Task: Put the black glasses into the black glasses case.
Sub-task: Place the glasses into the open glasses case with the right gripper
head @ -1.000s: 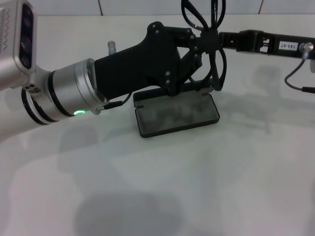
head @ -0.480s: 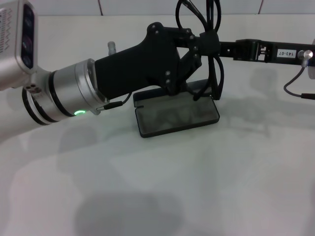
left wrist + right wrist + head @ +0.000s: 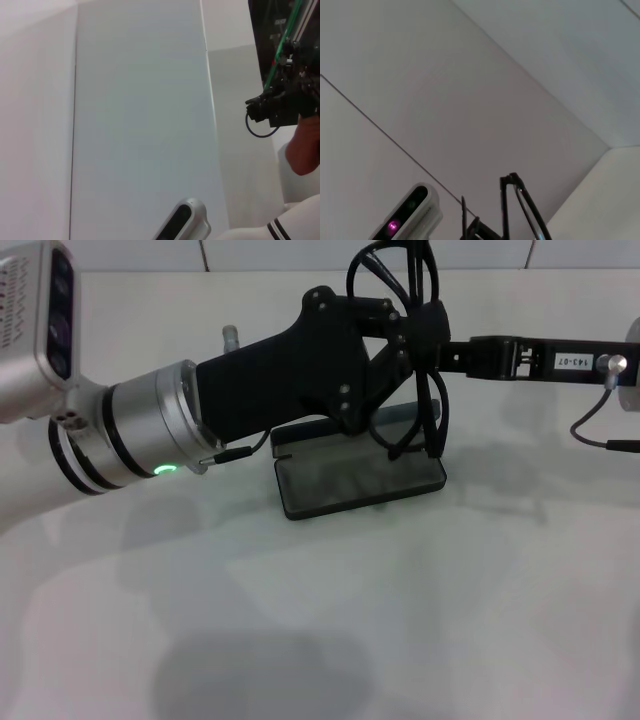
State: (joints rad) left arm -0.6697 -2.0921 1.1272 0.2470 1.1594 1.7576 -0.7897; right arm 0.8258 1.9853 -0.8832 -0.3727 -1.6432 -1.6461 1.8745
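Head view: our right hand [image 3: 432,325] pinches the black glasses [image 3: 405,340] above the open black glasses case [image 3: 360,478]; our left hand [image 3: 375,390] is shut and held high, off the case.

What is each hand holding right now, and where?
The right hand grips the black glasses around mid-frame. The left hand's hold cannot be told.

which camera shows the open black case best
The head view: the flat rectangular black hinged glasses case lies open on the white table, its tray mostly visible, with the thin black plastic glasses hanging above it. Both wrist views show none of the case; they face walls.
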